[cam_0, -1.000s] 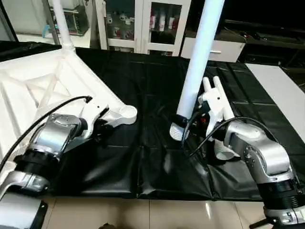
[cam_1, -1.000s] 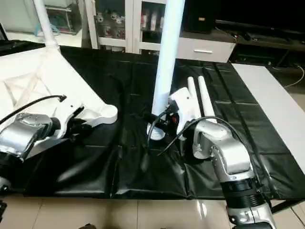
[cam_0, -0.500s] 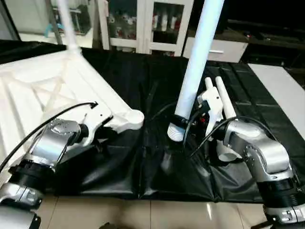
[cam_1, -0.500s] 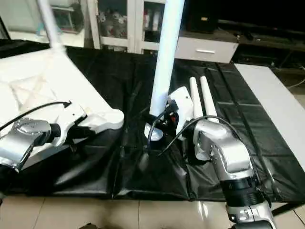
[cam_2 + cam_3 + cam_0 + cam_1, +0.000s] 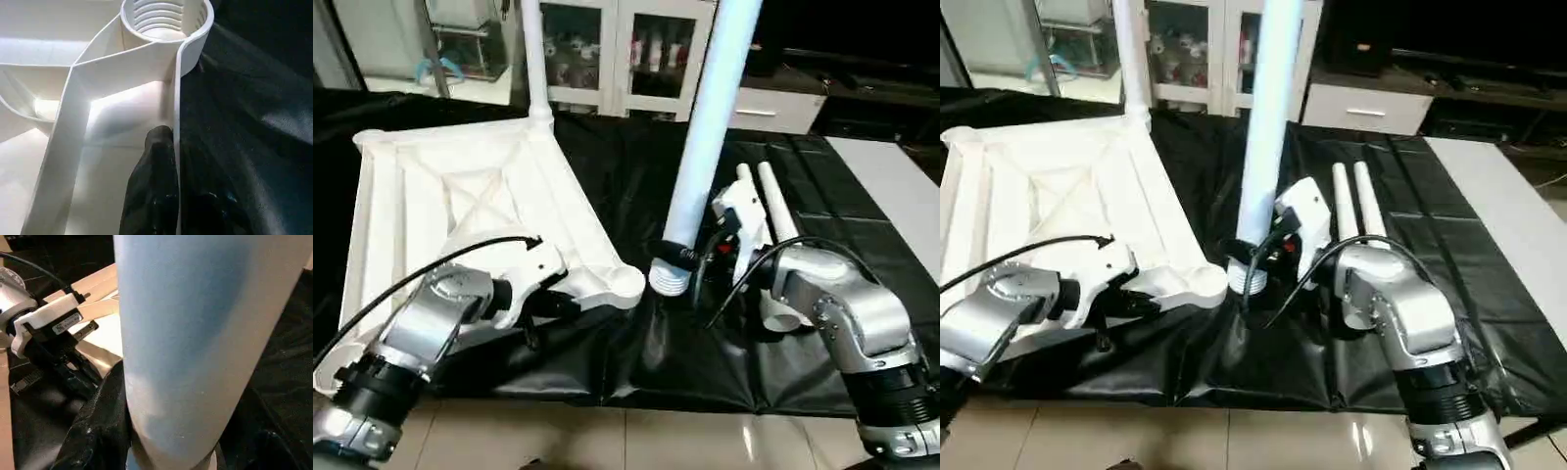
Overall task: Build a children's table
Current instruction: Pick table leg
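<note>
The children's table top [image 5: 460, 196] lies upside down on the left, X-ribs up, with one leg [image 5: 530, 59] standing in its far corner. My left gripper [image 5: 566, 304] is shut on the top's near rim, just behind the empty corner socket [image 5: 626, 284]. In the left wrist view one black finger [image 5: 157, 166] presses inside the rim wall below the threaded socket [image 5: 166, 19]. My right gripper [image 5: 690, 257] is shut on a second leg [image 5: 705, 147], holding it upright. That leg's threaded end [image 5: 668, 279] sits just right of the socket. Two more legs [image 5: 764, 196] lie behind the right gripper.
A black sheet [image 5: 626, 176] covers the work surface and ends at the tile floor [image 5: 636, 441] near me. A white board [image 5: 891, 186] lies at the right. Glass-door cabinets [image 5: 607, 49] stand behind. Cables loop over both forearms.
The left gripper has shut on the table top's rim. The top has swung so that its near corner socket is now beside the held leg's end. The view has shifted too.
</note>
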You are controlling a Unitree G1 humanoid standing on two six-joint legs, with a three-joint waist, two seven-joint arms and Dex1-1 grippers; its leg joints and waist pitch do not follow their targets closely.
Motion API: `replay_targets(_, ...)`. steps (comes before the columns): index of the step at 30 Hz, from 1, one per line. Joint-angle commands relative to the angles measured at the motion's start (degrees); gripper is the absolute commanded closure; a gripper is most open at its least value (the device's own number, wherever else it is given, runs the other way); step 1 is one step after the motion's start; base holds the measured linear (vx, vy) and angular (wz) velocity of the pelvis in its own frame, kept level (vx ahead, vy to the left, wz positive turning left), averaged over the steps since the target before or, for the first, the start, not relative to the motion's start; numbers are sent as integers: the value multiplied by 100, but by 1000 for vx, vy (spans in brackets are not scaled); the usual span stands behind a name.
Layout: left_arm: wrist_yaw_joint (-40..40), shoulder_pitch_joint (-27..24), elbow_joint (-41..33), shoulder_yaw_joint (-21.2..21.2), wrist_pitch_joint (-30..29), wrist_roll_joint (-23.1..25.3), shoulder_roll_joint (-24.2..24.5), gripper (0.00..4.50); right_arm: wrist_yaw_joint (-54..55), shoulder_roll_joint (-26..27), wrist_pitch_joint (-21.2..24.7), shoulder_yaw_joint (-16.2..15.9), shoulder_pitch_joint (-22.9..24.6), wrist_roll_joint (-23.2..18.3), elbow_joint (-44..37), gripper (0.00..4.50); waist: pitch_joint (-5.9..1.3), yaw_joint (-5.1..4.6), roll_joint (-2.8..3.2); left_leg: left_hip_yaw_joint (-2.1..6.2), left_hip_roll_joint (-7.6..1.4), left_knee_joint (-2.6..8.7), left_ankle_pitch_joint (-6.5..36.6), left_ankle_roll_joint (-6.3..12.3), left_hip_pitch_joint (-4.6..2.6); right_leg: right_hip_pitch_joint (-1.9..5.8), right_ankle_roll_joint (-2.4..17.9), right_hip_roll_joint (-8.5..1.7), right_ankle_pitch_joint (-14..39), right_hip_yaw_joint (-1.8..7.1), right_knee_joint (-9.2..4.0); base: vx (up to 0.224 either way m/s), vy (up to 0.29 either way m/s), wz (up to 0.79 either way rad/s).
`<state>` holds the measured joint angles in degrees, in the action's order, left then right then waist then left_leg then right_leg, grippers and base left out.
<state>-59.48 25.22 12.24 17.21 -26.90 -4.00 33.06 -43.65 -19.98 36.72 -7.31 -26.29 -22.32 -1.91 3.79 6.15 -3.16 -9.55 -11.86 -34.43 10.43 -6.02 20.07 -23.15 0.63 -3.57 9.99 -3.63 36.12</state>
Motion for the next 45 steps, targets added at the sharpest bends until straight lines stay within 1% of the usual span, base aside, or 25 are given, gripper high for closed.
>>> replay_targets(1,49,-58,-72,-9,23,-159,-233,450,9,12,-101,-26,-104,56,7,263,-352,-50,0,32,-112,456,1571,-119,-48,173,436,-432,2871,274,-606,0,0,0)
replay_targets(3,47,-52,-77,5,23,-161,-219,450,72,203,-207,-38,-191,103,262,263,-361,-70,19,34,-114,460,1552,-125,-35,172,520,-431,2690,274,-584,0,0,0)
replay_targets(4,47,-52,-77,5,23,-161,-219,450,72,203,-207,-38,-191,103,262,263,-368,-71,14,33,-111,458,1541,-127,-30,181,532,-430,2654,272,-579,0,0,0)
replay_targets(6,10,-69,-140,5,10,-150,-206,450,148,375,-383,-90,-319,193,615,263,-364,-88,1,26,-108,455,1538,-126,-35,174,581,-427,2622,274,-576,0,0,0)
replay_targets(7,-5,-73,-161,9,6,-142,-202,450,172,437,-448,-120,-369,227,743,263,-370,-81,11,27,-114,454,1527,-128,-45,171,592,-431,2602,274,-571,0,0,0)
replay_targets(8,-5,-73,-161,9,6,-142,-202,450,172,437,-448,-120,-369,227,743,263,-362,-96,17,28,-112,459,1528,-139,-33,172,615,-426,2574,273,-565,0,0,0)
replay_targets(10,-61,-90,-263,30,-4,-156,-190,450,214,596,-581,-172,-502,284,1048,263,-363,-100,-9,24,-117,461,1508,-136,-33,173,625,-428,2527,277,-559,0,0,0)
replay_targets(11,-83,-99,-311,40,-17,-167,-187,450,206,653,-620,-187,-550,305,1158,263,-371,-105,3,28,-119,461,1510,-140,-33,176,651,-433,2503,274,-546,0,0,0)
replay_targets(12,-105,-111,-402,58,-40,-176,-180,450,172,714,-698,-241,-630,385,1363,263,-371,-106,-4,24,-121,460,1462,-135,-33,176,669,-427,2423,279,-536,0,0,0)
replay_targets(13,-106,-111,-407,59,-42,-176,-179,450,169,716,-702,-245,-635,390,1374,263,-373,-106,-26,17,-125,458,1433,-126,-32,176,679,-429,2373,282,-537,0,0,0)
replay_targets(14,-109,-113,-420,63,-41,-175,-176,450,163,721,-713,-252,-643,398,1399,263,-370,-100,-6,16,-127,464,1381,-126,-31,181,709,-421,2254,286,-519,0,0,0)
replay_targets(15,-130,-124,-504,87,-39,-170,-160,450,125,743,-762,-290,-687,436,1537,263,-376,-106,-34,14,-133,467,1309,-132,-16,196,732,-416,2119,283,-495,0,0,0)
replay_targets(17,-164,-141,-578,114,-44,-170,-142,450,78,746,-768,-318,-711,448,1624,263,-389,-102,-25,5,-131,460,1209,-124,-15,205,792,-420,1919,287,-473,0,0,0)
replay_targets(18,-185,-163,-655,136,-58,-165,-129,450,19,749,-767,-350,-731,466,1726,263,-385,-103,-43,-6,-128,456,1144,-106,-12,204,829,-409,1780,289,-462,0,0,0)
replay_targets(20,-175,-172,-674,136,-69,-156,-132,450,-41,730,-800,-419,-734,520,1794,263,-398,-97,-44,-12,-129,449,1081,-90,-14,216,850,-413,1677,289,-445,0,0,0)
replay_targets(21,-167,-176,-680,140,-74,-146,-133,450,-64,733,-812,-446,-733,544,1851,263,-387,-100,-43,-18,-125,450,1059,-74,-5,220,865,-413,1650,291,-447,0,0,0)
replay_targets(22,-168,-182,-697,144,-84,-143,-133,450,-90,729,-870,-494,-734,604,1931,263,-388,-101,-55,-18,-127,451,1061,-72,-5,222,859,-416,1672,289,-446,0,0,0)
replay_targets(23,-176,-190,-721,150,-89,-142,-128,450,-82,756,-900,-492,-738,616,2001,263,-380,-96,-44,-17,-130,455,1093,-79,-9,217,840,-423,1752,292,-455,0,0,0)
replay_targets(27,-267,-230,-864,182,-120,-187,-93,450,-79,857,-997,-473,-795,653,2200,263,-363,-108,-41,-10,-131,464,1253,-114,-17,201,799,-427,1988,292,-487,0,0,0)
replay_targets(29,-371,-270,-1024,246,-147,-212,-46,450,-124,903,-1076,-510,-873,705,2372,263,-354,-114,-55,-7,-136,471,1268,-120,-18,194,800,-424,2019,295,-485,0,0,0)
replay_targets(32,-390,-276,-1056,264,-142,-212,-41,450,-142,915,-1096,-514,-910,716,2435,263,-354,-120,-48,-1,-136,475,1288,-130,-16,202,800,-417,1988,293,-476,0,0,0)
replay_targets(33,-443,-290,-1123,305,-130,-214,-29,450,-163,943,-1143,-496,-991,725,2596,263,-337,-132,-72,-1,-131,480,1331,-125,-12,193,793,-417,2038,291,-481,0,0,0)
replay_targets(37,-381,-272,-1099,304,-126,-161,-38,450,-218,940,-1154,-518,-1026,735,2667,263,-317,-158,-81,7,-134,483,1483,-129,-28,178,735,-431,2315,296,-524,0,0,0)
replay_targets(41,-298,-224,-991,246,-114,-102,-46,450,-303,961,-1166,-496,-1034,784,2729,263,-314,-160,-88,7,-137,487,1408,-117,-22,177,738,-421,2221,296,-510,0,0,0)
replay_targets(45,-297,-222,-988,234,-118,-105,-32,450,-286,997,-1188,-422,-1038,753,2820,263,-309,-169,-87,13,-135,488,1533,-126,-28,164,717,-431,2410,296,-533,0,0,0)
